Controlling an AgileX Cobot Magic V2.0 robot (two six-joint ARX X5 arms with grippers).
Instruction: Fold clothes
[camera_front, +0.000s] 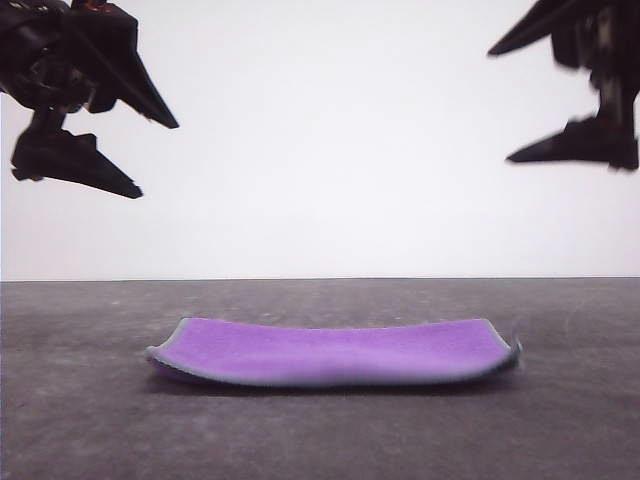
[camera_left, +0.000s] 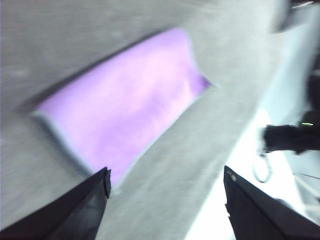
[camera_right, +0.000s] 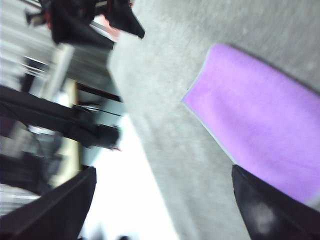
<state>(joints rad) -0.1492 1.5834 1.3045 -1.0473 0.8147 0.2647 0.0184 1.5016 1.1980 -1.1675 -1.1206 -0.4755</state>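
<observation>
Cloth (camera_front: 335, 352) lies flat, purple up; left gripper (camera_front: 158, 158) and right gripper (camera_front: 505, 105) hang spread, empty.

One cloth (camera_front: 335, 350) lies on one grey table (camera_front: 80, 420), purple face up, folded in half with a light grey edge; the left wrist view (camera_left: 125, 105) and right wrist view (camera_right: 260, 125) show the same one. Two black grippers hang above it, one far left (camera_front: 150, 155), one far right (camera_front: 500, 105), each with two fingers spread apart

Purple cloth (camera_right: 260, 130) lying flat on the grey table (camera_right: 170, 90), right gripper (camera_right: 165, 200) fingers spread wide above it, all blurry.
</observation>
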